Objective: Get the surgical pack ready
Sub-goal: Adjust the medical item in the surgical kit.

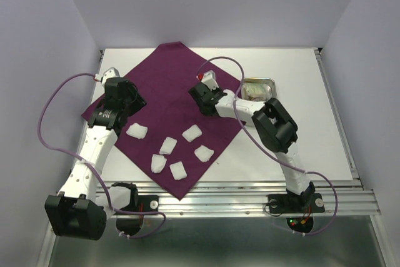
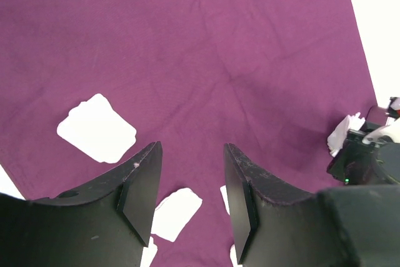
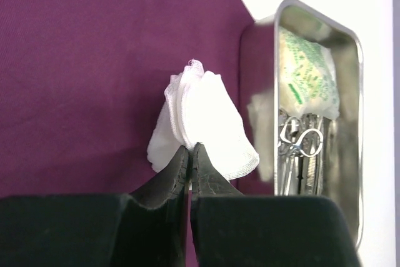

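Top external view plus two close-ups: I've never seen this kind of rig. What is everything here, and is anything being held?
Two robot arms stand at the table's near edge; the top view looks down on them. The other pictures come from cameras on their wrists. A large purple cloth lies there with six loose gauze pads on it. Beside it a steel tray holds metal instruments and a green-printed packet. The right end effector is shut on another gauze pad over the cloth; the left end effector hangs open, empty.

Left arm (image 1: pixel 94 148) stretched forward, left gripper (image 2: pixel 190 186) jaws parted, holding nothing; right arm (image 1: pixel 278 129) bent at elbow, reaching leftward, right gripper (image 3: pixel 190 151) pinched tight on a gauze pad (image 3: pixel 203 123).
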{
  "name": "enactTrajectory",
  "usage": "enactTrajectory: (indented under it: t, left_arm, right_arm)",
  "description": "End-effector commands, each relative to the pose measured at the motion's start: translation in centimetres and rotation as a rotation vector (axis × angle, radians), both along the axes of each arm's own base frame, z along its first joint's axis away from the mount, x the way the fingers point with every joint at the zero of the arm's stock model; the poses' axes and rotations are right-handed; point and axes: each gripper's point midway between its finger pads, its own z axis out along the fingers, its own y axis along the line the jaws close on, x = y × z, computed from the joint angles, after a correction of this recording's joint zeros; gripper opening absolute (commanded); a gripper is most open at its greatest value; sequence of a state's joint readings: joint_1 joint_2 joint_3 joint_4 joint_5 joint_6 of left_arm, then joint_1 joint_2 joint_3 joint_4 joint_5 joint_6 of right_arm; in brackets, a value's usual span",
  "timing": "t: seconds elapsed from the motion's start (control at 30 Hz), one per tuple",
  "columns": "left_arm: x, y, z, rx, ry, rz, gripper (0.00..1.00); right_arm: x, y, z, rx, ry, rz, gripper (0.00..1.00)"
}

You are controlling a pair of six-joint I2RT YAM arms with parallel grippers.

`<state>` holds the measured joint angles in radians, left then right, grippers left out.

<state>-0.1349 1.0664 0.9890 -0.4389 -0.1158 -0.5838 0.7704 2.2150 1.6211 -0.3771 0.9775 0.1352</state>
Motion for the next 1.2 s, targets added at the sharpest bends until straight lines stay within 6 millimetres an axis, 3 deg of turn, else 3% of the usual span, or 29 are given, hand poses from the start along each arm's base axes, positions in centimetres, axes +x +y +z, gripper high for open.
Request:
enactTrajectory:
  t: [0.0, 0.2, 0.77, 1.17]
  left_arm:
    - [0.2, 0.2, 1.3, 0.008, -0.048, -0.005, 0.55]
    - [0.3, 0.2, 1.2, 0.01, -0.047, -0.008, 0.55]
    - [0.4, 0.2, 1.0, 0.014, -0.046, -0.016, 0.55]
    - [0.4, 0.3, 0.9, 0.016, -0.045, -0.018, 0.55]
  right_arm:
    - [0.6, -1.6, 5.4, 0.038, -0.121, -0.067, 0.01]
    - [0.5, -2.6, 6.2, 0.021, -0.136, -0.087, 0.01]
    - [-0.2, -4.8, 5.9, -0.03, -0.136, -0.132, 0.01]
    - [0.4, -5.4, 8.4, -0.021, -0.205, -0.172, 0.01]
